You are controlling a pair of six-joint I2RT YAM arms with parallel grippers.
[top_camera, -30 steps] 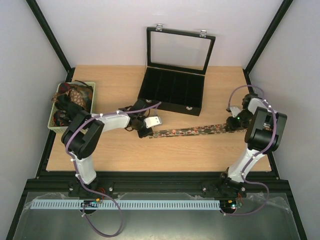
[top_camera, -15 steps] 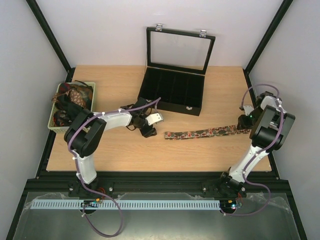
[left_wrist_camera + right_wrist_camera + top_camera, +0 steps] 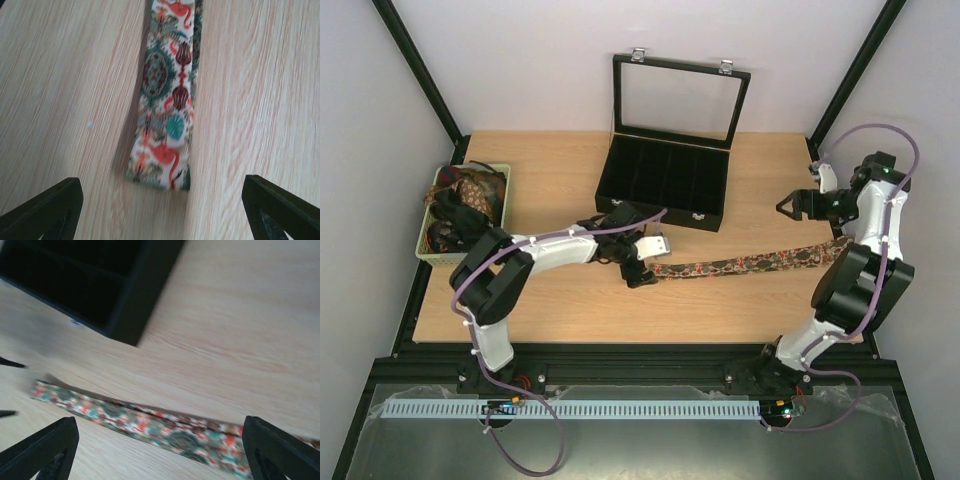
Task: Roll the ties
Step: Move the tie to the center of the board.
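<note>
One patterned tie lies stretched flat on the wooden table, running left to right. My left gripper hovers open at its left end. In the left wrist view the tie's end lies just ahead of the gripper, between the spread fingertips and touching neither. My right gripper is open and raised above and behind the tie's right part. The right wrist view looks down on the tie from a height, with nothing between the jaws. More ties are heaped in a green basket.
The green basket stands at the table's left edge. A black compartmented case with its glass lid raised stands at the back centre, close behind the left gripper; its corner shows in the right wrist view.
Both grippers have opened and let go of the tie, which now lies flat. The right arm rose and swung back. The left gripper followed the tie's end to the right.
</note>
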